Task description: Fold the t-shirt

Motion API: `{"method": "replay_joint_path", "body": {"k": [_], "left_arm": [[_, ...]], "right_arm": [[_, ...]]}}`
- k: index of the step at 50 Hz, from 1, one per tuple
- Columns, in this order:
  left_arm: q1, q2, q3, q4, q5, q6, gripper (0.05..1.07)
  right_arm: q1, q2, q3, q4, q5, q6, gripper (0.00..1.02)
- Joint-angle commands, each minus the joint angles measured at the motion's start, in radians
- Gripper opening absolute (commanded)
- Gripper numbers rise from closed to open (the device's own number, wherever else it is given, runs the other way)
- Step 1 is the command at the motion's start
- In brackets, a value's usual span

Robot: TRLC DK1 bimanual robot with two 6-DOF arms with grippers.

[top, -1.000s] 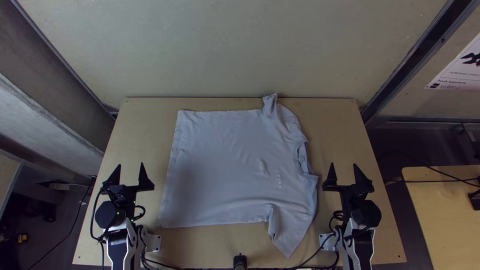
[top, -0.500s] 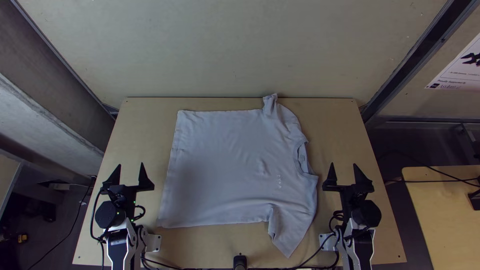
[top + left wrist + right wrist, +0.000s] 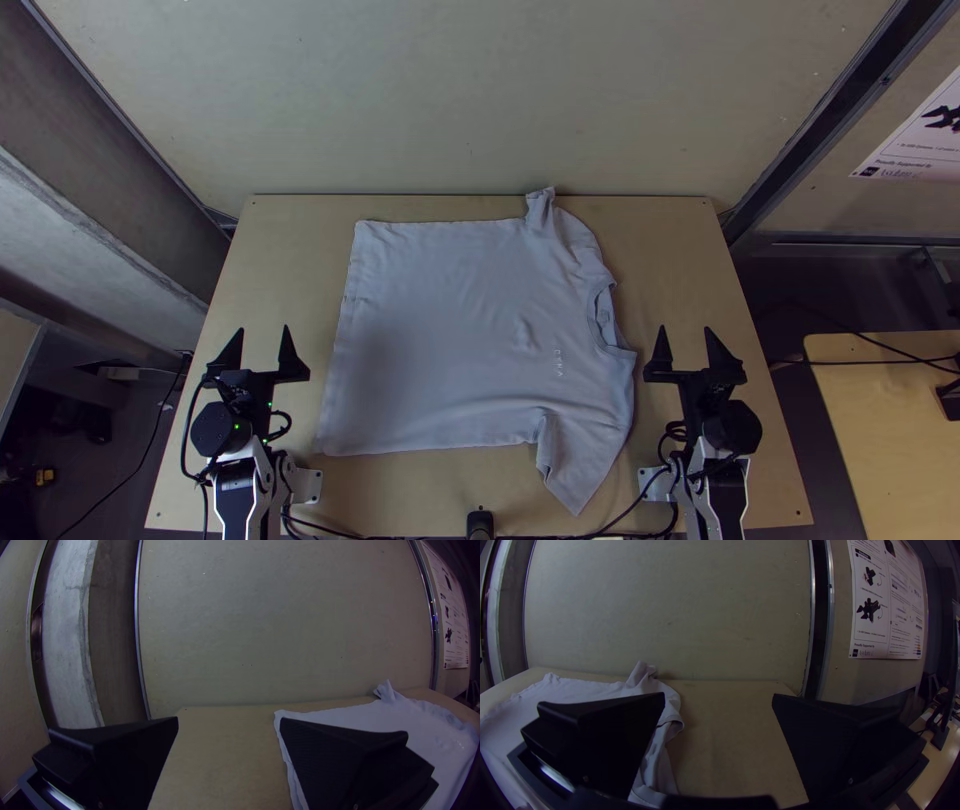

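Top view downward; wrist views face wall (image 3: pixel 480 90)

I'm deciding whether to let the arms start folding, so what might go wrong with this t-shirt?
The far sleeve is bunched at the table's far edge, so folding may trap creases. The near sleeve points outward and could end up poking out of the fold. The t-shirt lies spread flat, so a gripper might slide over its thin hem.
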State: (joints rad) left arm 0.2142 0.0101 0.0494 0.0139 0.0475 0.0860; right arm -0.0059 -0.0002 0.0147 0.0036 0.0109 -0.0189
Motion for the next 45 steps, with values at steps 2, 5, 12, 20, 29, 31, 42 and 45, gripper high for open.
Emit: {"method": "replay_joint_path", "body": {"k": [2,5,12,20,29,31,42,45], "left_arm": [[-0.009,-0.01,-0.046,-0.019,0.002,-0.031,1.03],[-0.012,-0.012,-0.046,-0.019,-0.012,-0.043,1.03],[-0.006,-0.013,-0.039,-0.014,-0.031,-0.04,1.03],[-0.001,-0.012,0.004,0.044,-0.032,-0.031,1.03],[-0.019,-0.007,0.056,0.092,-0.026,-0.012,1.03],[-0.021,-0.006,0.067,0.106,-0.026,-0.011,1.03],[-0.029,0.097,0.162,0.205,-0.023,0.001,1.03],[-0.029,0.162,0.218,0.207,-0.023,0.0,1.03]], "right_arm": [[0.003,-0.001,-0.005,-0.02,0.006,0.014,0.98],[0.004,-0.003,-0.005,-0.019,0.008,0.011,0.98],[0.0,-0.004,-0.001,-0.011,0.009,0.005,0.98],[-0.036,-0.003,0.044,0.012,0.011,0.005,0.98],[-0.031,0.039,0.142,0.029,0.011,-0.012,0.98],[-0.029,0.072,0.169,0.033,0.011,-0.016,0.98],[-0.031,0.236,0.28,0.113,0.011,-0.027,0.98],[-0.031,0.281,0.324,0.122,0.011,-0.03,0.98]]}}
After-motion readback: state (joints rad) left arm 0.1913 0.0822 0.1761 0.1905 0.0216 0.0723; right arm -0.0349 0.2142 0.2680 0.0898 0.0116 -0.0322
